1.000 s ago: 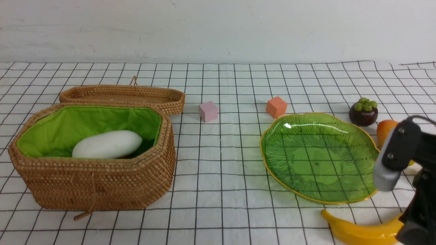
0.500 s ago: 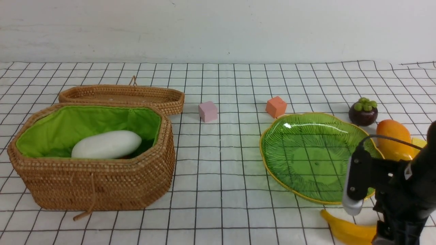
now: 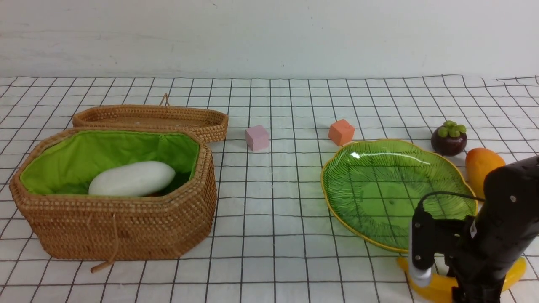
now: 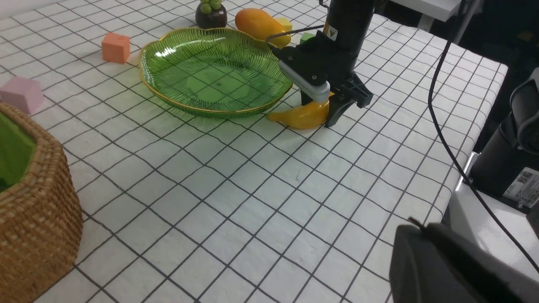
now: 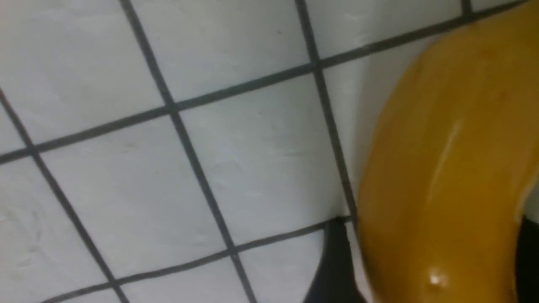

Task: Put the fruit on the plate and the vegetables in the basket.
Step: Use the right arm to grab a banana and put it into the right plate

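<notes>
The yellow banana (image 3: 427, 287) lies on the cloth just in front of the green leaf plate (image 3: 337, 168). My right gripper (image 4: 322, 115) has come down over the banana's middle, its jaws open and one on each side. The right wrist view shows a thin strip of cloth between one finger (image 5: 332, 269) and the banana (image 5: 442, 189). The mango (image 3: 480, 166) and mangosteen (image 3: 449, 138) sit behind the plate on the right. A white radish (image 3: 132, 179) lies in the green-lined basket (image 3: 118, 227). My left gripper (image 4: 421, 229) is shut, empty, off by the table's edge.
The flat woven lid (image 3: 151, 118) rests behind the basket. A pink cube (image 3: 257, 137) and an orange cube (image 3: 341, 132) stand mid-table. Small yellow (image 4: 284, 23) and green (image 4: 306, 37) cubes sit by the mango. The table edge runs well away from the banana.
The right arm has dropped from beside the plate down onto the banana, and its jaws have spread around it. The banana, the plate and the left arm have not moved.
</notes>
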Controlling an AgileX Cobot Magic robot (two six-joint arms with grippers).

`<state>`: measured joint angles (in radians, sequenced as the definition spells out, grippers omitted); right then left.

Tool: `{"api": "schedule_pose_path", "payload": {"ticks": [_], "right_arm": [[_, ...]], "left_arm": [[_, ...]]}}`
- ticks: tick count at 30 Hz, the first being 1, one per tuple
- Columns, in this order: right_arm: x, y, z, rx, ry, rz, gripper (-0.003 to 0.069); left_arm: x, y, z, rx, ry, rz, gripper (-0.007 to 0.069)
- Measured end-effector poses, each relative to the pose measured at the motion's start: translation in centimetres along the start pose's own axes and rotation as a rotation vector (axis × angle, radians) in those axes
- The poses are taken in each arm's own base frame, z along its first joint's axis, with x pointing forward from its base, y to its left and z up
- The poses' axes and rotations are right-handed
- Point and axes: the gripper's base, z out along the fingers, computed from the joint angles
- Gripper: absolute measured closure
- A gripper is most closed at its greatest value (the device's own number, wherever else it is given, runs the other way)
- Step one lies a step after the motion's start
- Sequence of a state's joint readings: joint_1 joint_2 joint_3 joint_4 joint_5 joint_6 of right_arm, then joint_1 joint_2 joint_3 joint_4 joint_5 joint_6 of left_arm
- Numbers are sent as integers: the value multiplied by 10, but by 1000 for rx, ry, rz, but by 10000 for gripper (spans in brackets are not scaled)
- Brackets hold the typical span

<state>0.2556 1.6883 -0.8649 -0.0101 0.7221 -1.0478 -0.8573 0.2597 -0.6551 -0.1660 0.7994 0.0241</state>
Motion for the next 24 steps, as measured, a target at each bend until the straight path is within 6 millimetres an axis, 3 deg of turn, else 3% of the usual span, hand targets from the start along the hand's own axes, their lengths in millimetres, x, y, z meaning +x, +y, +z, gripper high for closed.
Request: {"api": "schedule_pose_path", "payload": {"ticks": [5, 9, 14, 16, 18, 19, 21, 22, 24], "right_arm": [[-1, 3, 0, -33, -7, -49, 314], [-3, 10, -3, -85, -14, -98, 326], [-20, 40, -31, -190, -47, -109, 327], [-36, 48, -60, -160, -135, 39, 327], [-44, 47, -73, -117, -194, 129, 327], [-55, 37, -92, -42, -294, 267, 327], [-65, 20, -108, 43, -410, 436, 327], [-65, 19, -110, 47, -415, 436, 327], [-79, -14, -120, 107, -523, 627, 327]], "left_arm": [[0, 0, 0, -3, 0, 3, 638], [0, 0, 0, -3, 0, 3, 638], [0, 0, 0, -5, 0, 4, 638], [-1, 2, 0, -24, -11, 23, 638], [-2, 3, 0, -38, -25, 37, 638], [-5, 5, 0, -57, -57, 57, 638], [-10, 6, -1, -73, -105, 76, 638], [-11, 6, -1, -75, -116, 80, 638], [-17, 7, -2, -81, -180, 90, 638]]}}
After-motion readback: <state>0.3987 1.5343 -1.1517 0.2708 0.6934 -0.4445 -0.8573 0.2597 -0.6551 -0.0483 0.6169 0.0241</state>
